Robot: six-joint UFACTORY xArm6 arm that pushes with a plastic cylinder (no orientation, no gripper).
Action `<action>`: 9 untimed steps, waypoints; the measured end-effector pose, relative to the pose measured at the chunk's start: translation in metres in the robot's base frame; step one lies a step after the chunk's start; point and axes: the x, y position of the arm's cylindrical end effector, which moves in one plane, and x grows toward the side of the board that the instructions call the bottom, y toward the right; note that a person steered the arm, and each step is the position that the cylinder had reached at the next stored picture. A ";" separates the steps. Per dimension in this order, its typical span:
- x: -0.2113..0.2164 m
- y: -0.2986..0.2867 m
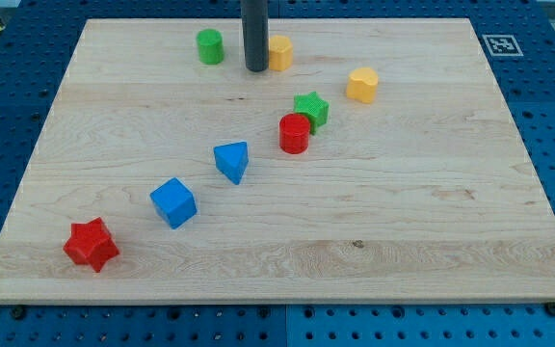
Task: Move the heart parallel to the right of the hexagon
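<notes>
A yellow-orange block (280,52), which looks like the hexagon, lies near the view's top centre and is partly hidden by the rod. A yellow heart (361,85) lies lower and to its right, well apart from it. My tip (255,69) rests on the board right against the hexagon's left side, between the hexagon and a green cylinder (210,46).
A green star (310,109) touches a red cylinder (295,133) below the hexagon, left of the heart. A blue triangle (231,161), a blue cube (173,202) and a red star (92,244) run diagonally towards the wooden board's (432,241) bottom left.
</notes>
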 end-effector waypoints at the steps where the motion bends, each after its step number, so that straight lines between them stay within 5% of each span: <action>1: 0.020 0.010; 3: 0.066 0.106; 5: 0.066 0.187; 9: 0.043 0.157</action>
